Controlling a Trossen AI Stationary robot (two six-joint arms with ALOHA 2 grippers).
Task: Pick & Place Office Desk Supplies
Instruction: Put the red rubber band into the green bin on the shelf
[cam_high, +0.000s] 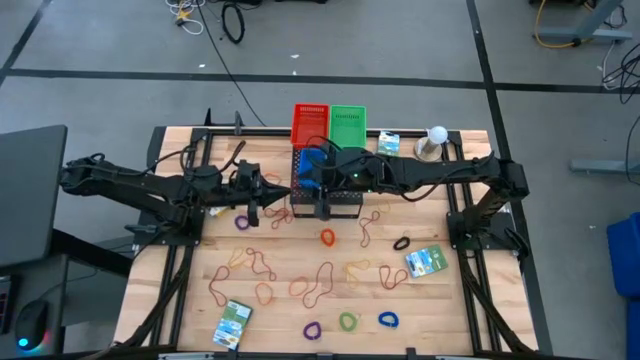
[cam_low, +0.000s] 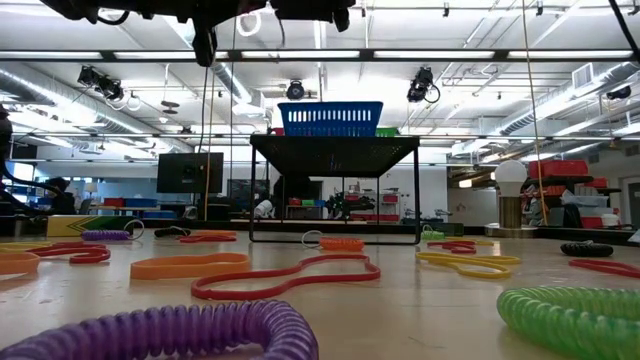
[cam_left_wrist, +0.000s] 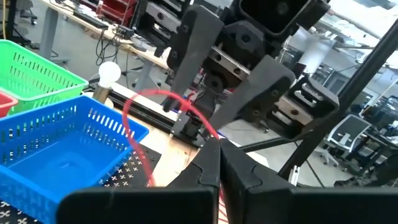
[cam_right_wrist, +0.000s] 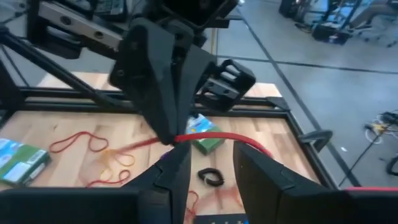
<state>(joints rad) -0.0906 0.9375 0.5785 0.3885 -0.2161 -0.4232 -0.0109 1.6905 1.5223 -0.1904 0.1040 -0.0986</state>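
A thin red rubber band (cam_left_wrist: 144, 98) is lifted above the table's far middle, beside the blue basket (cam_left_wrist: 56, 149). My left gripper (cam_left_wrist: 217, 144), coming from the left (cam_high: 272, 192), is shut on it. My right gripper (cam_right_wrist: 210, 155) faces it from the right (cam_high: 312, 186) with its fingers open. The band's strand (cam_right_wrist: 217, 137) runs across the gap between them. Other rubber bands (cam_high: 320, 285), coloured loops (cam_high: 347, 322) and green-white boxes (cam_high: 425, 261) lie flat on the wooden tabletop. My left gripper pinches the red band at one spot of its loop (cam_right_wrist: 176, 139) between its two fingertips. The fingers lie about level and point toward the table's right. The band is lifted clear and arches out beyond the fingertips. My right gripper has the band's strand (cam_right_wrist: 249, 144) crossing its open fingers; I cannot tell whether a finger touches it.
The blue basket sits on a black perforated box (cam_high: 325, 207). A red basket (cam_high: 310, 122) and a green basket (cam_high: 347, 124) stand behind it. A white ball on a stand (cam_high: 436, 138) is at the far right. Black frame rails edge the table.
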